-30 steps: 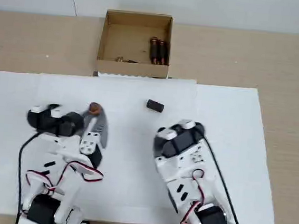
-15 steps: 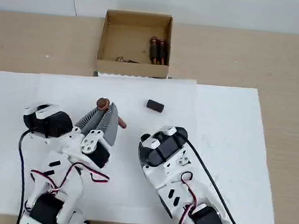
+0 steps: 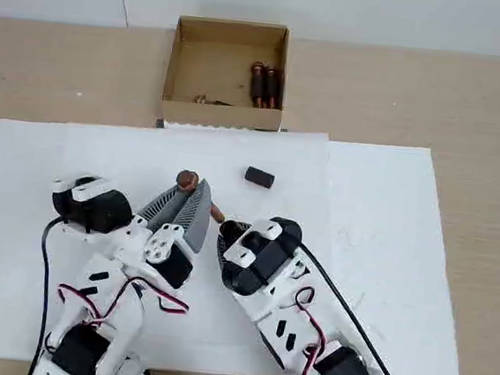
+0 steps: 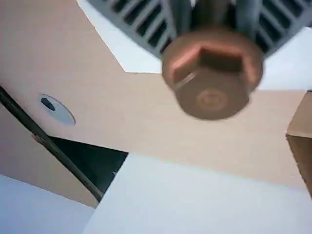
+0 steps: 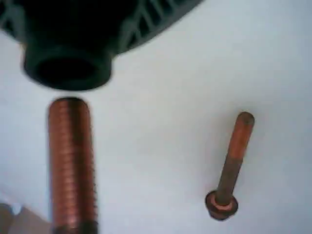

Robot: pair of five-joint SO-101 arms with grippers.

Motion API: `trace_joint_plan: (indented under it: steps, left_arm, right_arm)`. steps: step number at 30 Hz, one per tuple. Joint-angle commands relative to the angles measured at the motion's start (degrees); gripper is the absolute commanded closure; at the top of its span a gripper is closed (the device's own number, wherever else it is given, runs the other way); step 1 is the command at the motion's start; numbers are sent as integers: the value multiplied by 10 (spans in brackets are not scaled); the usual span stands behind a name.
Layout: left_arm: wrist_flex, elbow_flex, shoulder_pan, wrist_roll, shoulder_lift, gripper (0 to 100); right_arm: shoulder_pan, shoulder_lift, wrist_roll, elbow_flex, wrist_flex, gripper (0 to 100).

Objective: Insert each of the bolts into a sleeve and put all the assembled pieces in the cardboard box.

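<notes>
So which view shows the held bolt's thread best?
Right wrist view: the bolt shows its thread close up, tip just short of the sleeve. Left wrist view shows the head end-on; high view shows the head and a little shaft.

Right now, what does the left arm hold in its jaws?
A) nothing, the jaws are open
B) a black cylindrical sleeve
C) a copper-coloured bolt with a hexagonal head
C: the copper-coloured bolt with a hexagonal head sits clamped between the left arm's grey jaws, its threaded end close to the black cylindrical sleeve in the right arm's jaws.
</notes>
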Motion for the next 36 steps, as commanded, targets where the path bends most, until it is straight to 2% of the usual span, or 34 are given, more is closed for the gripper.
trace_joint_plan:
  steps: [1, 22, 27, 36]
  left_arm:
    - [-17, -6, 3, 4, -7, 994]
    - [-17, -7, 4, 4, -7, 994]
    - [3, -7, 36, 4, -7, 994]
    - [17, -7, 36, 3, -7, 994]
  right_arm:
    - [0, -7, 7, -1, -12, 995]
    - [-2, -7, 9, 12, -52, 995]
    - [-2, -7, 9, 12, -52, 995]
    - [-2, -7, 11, 9, -52, 995]
